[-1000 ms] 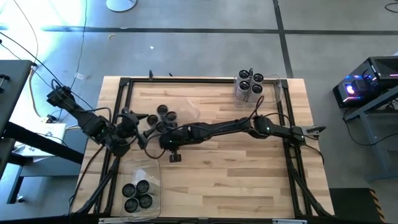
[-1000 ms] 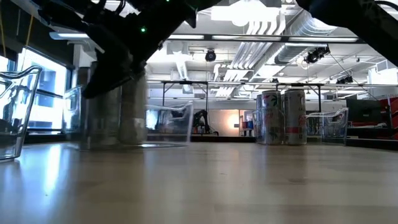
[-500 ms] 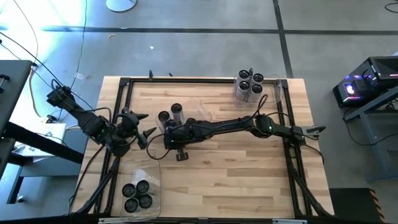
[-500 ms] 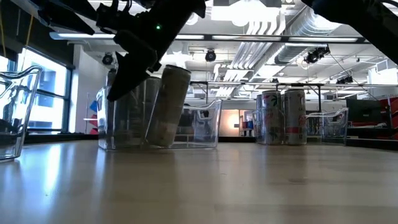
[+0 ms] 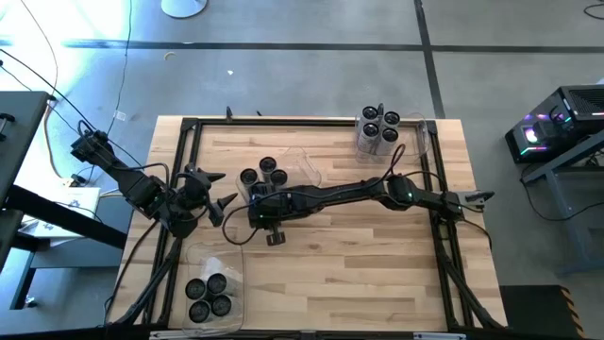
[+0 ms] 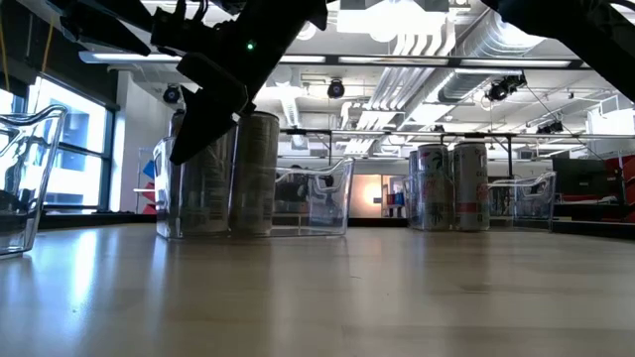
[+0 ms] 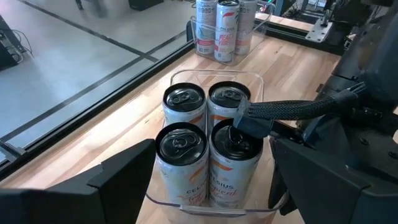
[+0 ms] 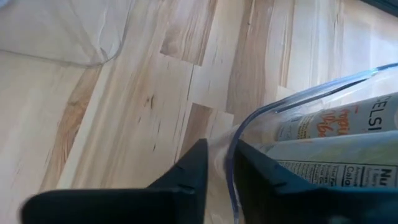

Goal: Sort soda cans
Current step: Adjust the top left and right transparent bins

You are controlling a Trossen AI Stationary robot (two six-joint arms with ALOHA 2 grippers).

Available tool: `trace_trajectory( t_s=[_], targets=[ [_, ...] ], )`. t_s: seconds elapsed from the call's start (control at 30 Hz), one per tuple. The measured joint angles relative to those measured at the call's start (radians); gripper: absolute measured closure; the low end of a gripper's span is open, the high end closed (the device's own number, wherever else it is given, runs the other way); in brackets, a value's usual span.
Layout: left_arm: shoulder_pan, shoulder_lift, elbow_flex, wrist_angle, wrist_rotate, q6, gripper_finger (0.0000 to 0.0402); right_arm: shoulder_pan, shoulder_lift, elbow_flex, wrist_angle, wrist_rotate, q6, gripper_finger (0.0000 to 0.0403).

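Note:
Four silvery-white soda cans (image 7: 205, 149) with orange print stand upright in a clear bin (image 5: 300, 168) at the table's middle, also seen in the low view (image 6: 298, 198). My right gripper (image 5: 258, 195) reaches in from the right and is shut on that bin's near-left part. My left gripper (image 7: 214, 168) hovers open just left of the bin (image 5: 219, 191), touching nothing. More silvery cans (image 5: 379, 130) fill a bin at the far right. Dark cans (image 5: 208, 295) sit in a bin at the near left. My right gripper (image 8: 217, 152) pinches the clear bin's wall at its rim (image 8: 235, 135), one finger inside and one outside. It comes slanting down from the table's right. The bin's bottom rests on the table with its cans upright.
An empty part of their clear bin (image 5: 422, 137) lies beside the far-right cans. A black frame (image 5: 311, 121) runs round the table's edges. Open wood (image 5: 359, 264) stretches across the near and right parts. Cables trail from the left arm.
My right gripper has dragged the clear bin a short way toward the table's right. One can tipped over at a slant during the slide and now stands upright again. The left arm has kept still.

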Motion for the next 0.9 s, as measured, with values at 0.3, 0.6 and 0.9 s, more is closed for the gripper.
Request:
trace_trajectory(
  t_s=[0.3, 0.6, 0.9],
  targets=[
    [0.0, 0.0, 0.0, 0.0, 0.005, 0.0, 0.0077, 0.025, -0.016, -0.003, -0.015, -0.001, -0.007, 0.0251],
    [-0.001, 0.022, -0.001, 0.0, 0.016, 0.007, 0.0077, 0.068, -0.086, -0.004, -0.131, 0.085, 0.001, 0.0242],
    [-0.013, 0.07, -0.001, 0.0, 0.016, 0.001, 0.0077, 0.117, -0.161, -0.001, -0.347, 0.162, 0.058, 0.0242]
  ],
)
